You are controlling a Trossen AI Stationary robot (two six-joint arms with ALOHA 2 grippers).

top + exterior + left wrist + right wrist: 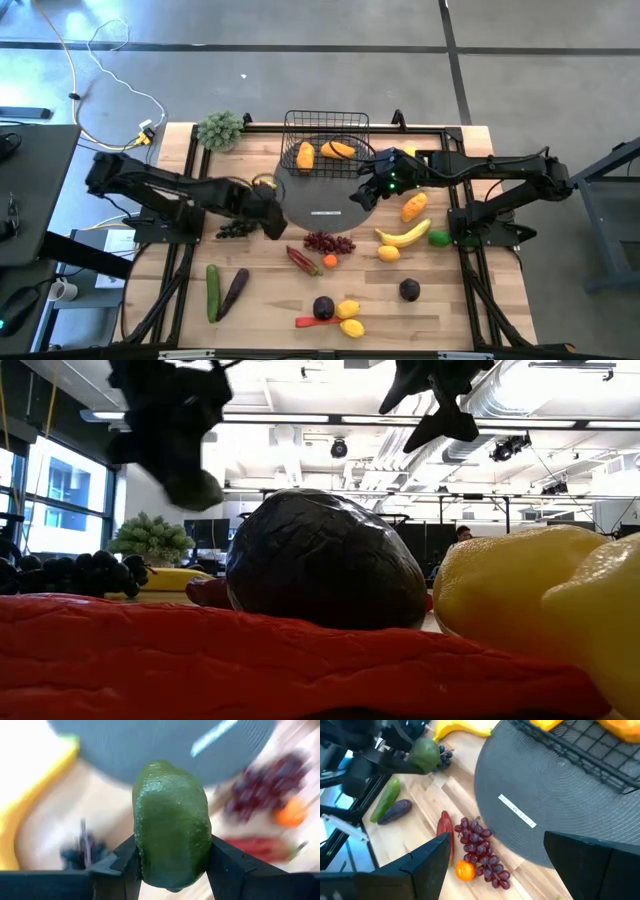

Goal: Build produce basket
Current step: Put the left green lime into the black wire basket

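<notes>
High view: going left to right, the left hand sits over the table, just beside the near-left edge of the flat grey disc and next to the dark grapes. Its 2 fingers are clamped on a green, lime-like fruit, which the left wrist view shows standing lengthwise between them, its long axis pointing out ahead of the hand.

The wire basket sits on the far part of the disc, away and to the right of that hand, so the carry has to cross the grey disc diagonally toward the table's far edge. 2 orange pieces already lie inside it.

The right hand hovers at the disc's right edge, just beside the basket's near-right corner, fingers apart and empty. It is the nearer hand to the basket, though the fruit is with the left. Red grapes, a banana and other produce lie on the wood nearer the front.
</notes>
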